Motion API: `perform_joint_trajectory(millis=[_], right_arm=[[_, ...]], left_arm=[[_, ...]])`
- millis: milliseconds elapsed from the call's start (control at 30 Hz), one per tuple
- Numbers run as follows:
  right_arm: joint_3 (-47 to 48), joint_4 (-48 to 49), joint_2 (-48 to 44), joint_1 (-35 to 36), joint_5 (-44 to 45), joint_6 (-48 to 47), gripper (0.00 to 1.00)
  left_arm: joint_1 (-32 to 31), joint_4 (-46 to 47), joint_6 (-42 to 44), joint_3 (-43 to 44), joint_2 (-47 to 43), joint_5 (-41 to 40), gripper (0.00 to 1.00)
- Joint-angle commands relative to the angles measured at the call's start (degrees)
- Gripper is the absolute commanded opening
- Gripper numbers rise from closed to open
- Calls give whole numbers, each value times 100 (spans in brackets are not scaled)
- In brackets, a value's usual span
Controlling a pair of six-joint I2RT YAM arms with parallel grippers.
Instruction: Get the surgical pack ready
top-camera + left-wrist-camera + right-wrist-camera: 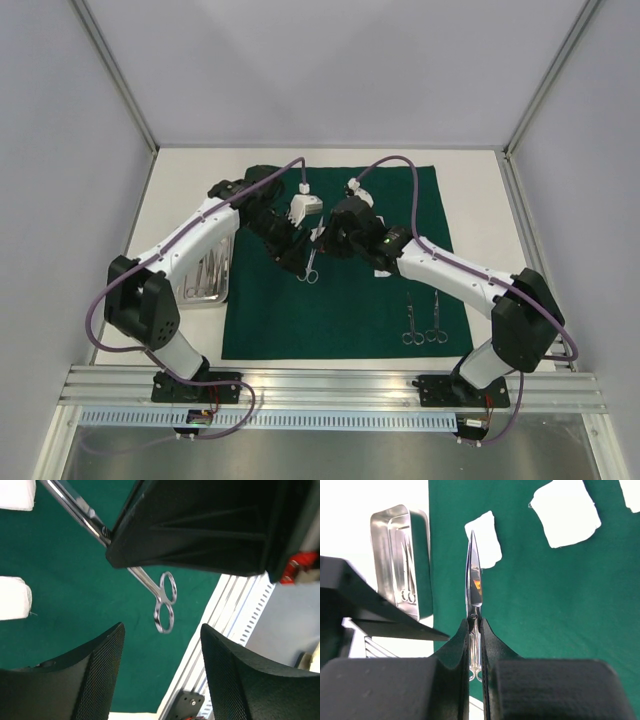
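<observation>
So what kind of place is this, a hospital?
Probably a robot practice lab, not a real hospital: two robot arms bolted to a metal rail, plain walls boxing the table, and the right claw holding scissors over a green cloth.

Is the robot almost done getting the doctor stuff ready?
About partway. Done: the green cloth is spread out, gauze pads lie on it, and two tools rest side by side near its front edge. In hand: the right gripper pinches scissors over the cloth; the left gripper is open beside them. To do: more tools wait in the tray.
</observation>
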Motion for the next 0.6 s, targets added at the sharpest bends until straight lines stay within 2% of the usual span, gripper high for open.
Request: perform_joint_trajectory(millis=[0,133,300,500,567], right_arm=[[23,426,0,21,-34,209,0],[6,488,-18,12,-95,261,0],[6,549,-9,21,-148,288,0],[-21,611,8,-5,-148,341,0],[-12,629,35,-5,-209,350,1]], left_arm=[[-160,225,-162,15,94,-145,70],[-196,269,-162,-20,173,-303,65],[-213,208,-127,-12,252,-277,50],[-213,49,-21,6,305,-181,26],[-222,-12,-12,32,322,-163,10]])
